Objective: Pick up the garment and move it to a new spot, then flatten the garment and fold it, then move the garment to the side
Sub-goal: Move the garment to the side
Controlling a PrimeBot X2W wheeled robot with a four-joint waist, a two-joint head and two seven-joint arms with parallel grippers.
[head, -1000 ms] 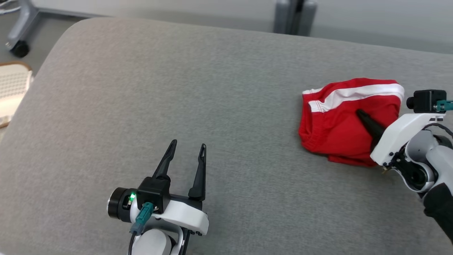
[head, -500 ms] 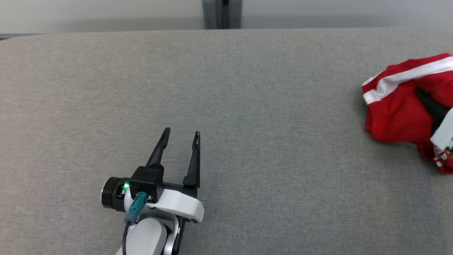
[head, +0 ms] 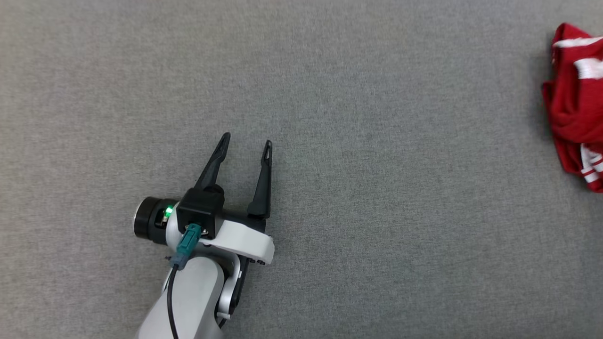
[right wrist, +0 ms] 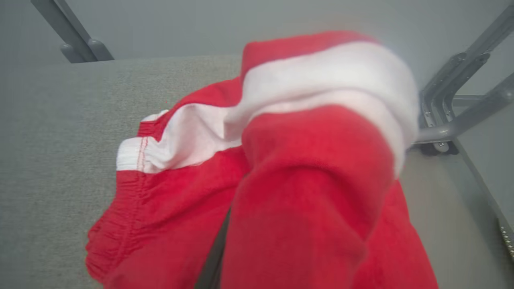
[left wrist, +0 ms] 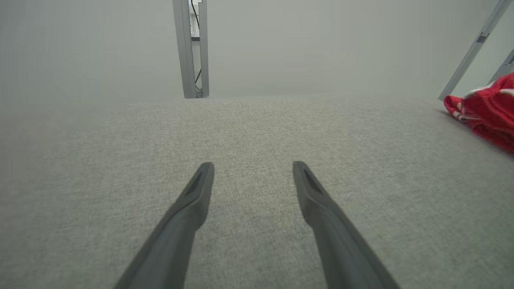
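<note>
The left pincer [head: 248, 139] hovers low over the grey fabric surface [head: 377, 188], its two dark fingers spread wide with nothing between them. On every side of it there is bare cloth, and the broad stretch towards the garment [head: 577, 108] is open.

The red garment with white stripes lies bunched at the right border of the head view, cut off by the frame. In the left wrist view the left pincer [left wrist: 253, 166] points at the far edge of the surface [left wrist: 257, 128], and the garment [left wrist: 486, 112] sits well off to the right, close to that edge.

In the right wrist view the right pincer [right wrist: 217, 249] is closed on the garment [right wrist: 305, 180]; folds drape over it, leaving a sliver of dark finger in sight. The surface [right wrist: 52, 140] ends just beyond the cloth.

Past the far edge stand a grey upright post [left wrist: 190, 48], slanted metal legs [right wrist: 449, 120] and a pale wall.
</note>
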